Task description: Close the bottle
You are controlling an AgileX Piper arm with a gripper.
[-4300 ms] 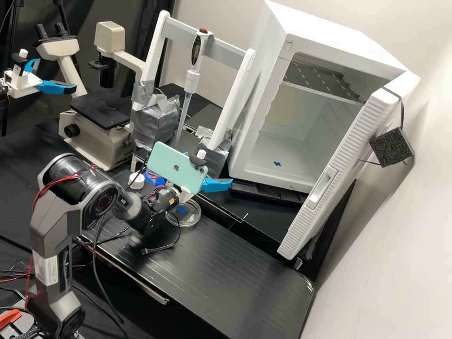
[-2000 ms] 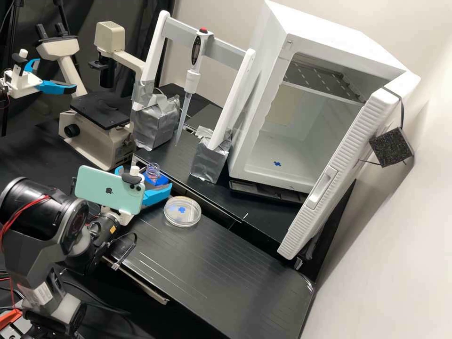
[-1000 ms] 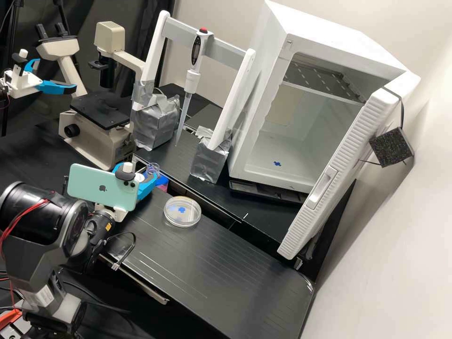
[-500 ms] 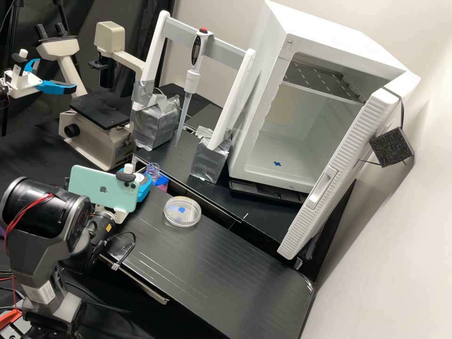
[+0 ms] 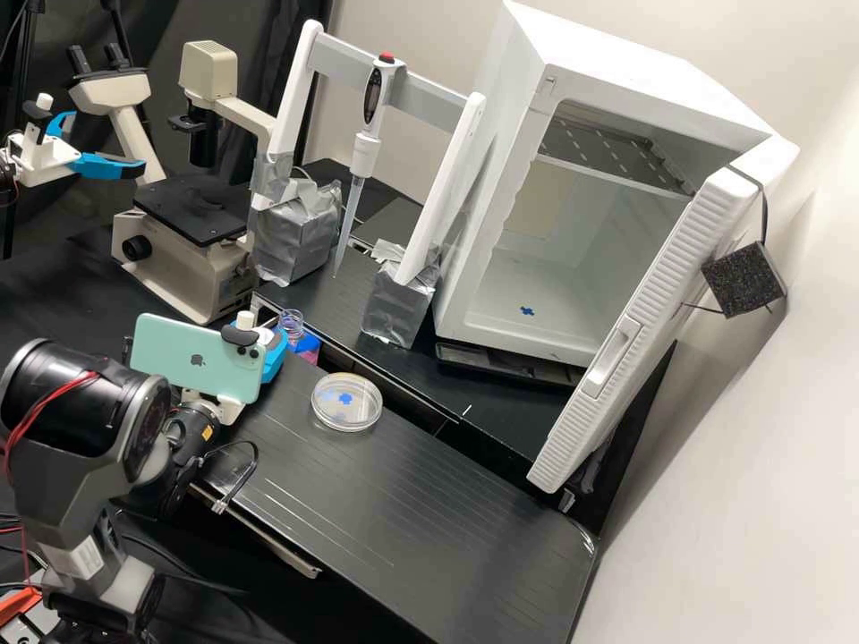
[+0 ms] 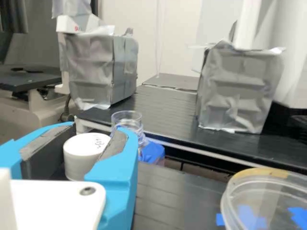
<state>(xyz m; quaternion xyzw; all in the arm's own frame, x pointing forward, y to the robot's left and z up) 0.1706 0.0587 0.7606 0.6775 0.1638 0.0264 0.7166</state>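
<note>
White cap (image 6: 82, 155) clasped beside the open bottle (image 5: 291, 322)

The pincer (image 5: 269, 338) is clenched on the white cap, its flat top facing up, just beside the bottle. The bottle's clear mouth is uncovered, with blue material (image 5: 309, 343) around its lower part. Near the bottle, a round clear dish (image 5: 346, 402) rests on the bench (image 5: 429, 510).

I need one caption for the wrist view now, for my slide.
Round white cap between bright blue gripper fingers, near the clear, open-necked bottle.
</note>
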